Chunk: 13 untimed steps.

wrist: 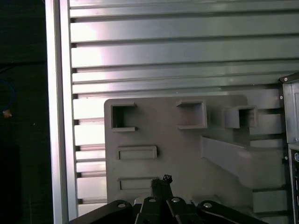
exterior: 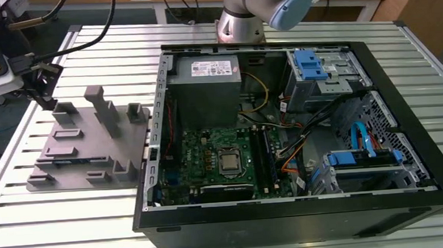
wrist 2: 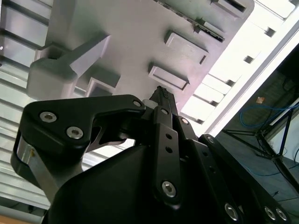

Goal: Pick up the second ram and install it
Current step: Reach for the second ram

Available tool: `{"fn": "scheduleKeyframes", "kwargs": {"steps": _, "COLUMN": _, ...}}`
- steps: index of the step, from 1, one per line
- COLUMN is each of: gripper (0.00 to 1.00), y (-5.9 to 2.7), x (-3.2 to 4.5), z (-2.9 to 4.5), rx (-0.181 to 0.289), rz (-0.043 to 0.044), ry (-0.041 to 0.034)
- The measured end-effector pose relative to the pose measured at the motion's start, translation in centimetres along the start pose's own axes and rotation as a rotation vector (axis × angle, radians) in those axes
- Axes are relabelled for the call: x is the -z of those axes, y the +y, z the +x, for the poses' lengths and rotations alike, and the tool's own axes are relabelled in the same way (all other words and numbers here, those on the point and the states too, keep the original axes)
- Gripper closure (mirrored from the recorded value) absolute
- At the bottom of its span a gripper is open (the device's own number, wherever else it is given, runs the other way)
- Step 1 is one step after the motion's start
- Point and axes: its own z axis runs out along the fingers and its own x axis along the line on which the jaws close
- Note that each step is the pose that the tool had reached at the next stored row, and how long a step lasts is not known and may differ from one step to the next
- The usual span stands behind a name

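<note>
2nd ram (exterior: 73, 162) stands in fixture plate (exterior: 85, 128), beside computer case (exterior: 287, 225).

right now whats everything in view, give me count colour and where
ram: one, dark blue-green, standing in the plate
plate: one, grey, with posts, on the table at the exterior view's left of the case
case: one, black, open, on the table at the exterior view's right
motherboard: one, green, inside the case
power supply: one, grey, inside the case beyond the motherboard
drive brackets: two, blue, inside the case on the exterior view's right
table: one, silver, slatted, under everything
arm: one, silver with a blue cap, behind the case
gripper: one, black, shut, empty, over the plate
</note>
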Motion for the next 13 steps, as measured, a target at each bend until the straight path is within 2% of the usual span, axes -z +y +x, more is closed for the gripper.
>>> {"fn": "scheduleKeyframes", "kwargs": {"steps": 6, "gripper": 0.93, "y": -0.36, "x": -0.88, "z": 0.83, "rx": 0.0, "rz": 0.0, "ry": 0.0002}}
{"fn": "scheduleKeyframes", "kwargs": {"steps": 9, "gripper": 0.93, "y": -0.85, "x": -1.35, "z": 0.81, "rx": 0.0, "rz": 0.0, "ry": 0.0}}
{"fn": "scheduleKeyframes", "kwargs": {"steps": 13, "gripper": 0.93, "y": -1.11, "x": -1.78, "z": 0.45, "rx": 0.001, "rz": -0.0001, "ry": -0.0001}}
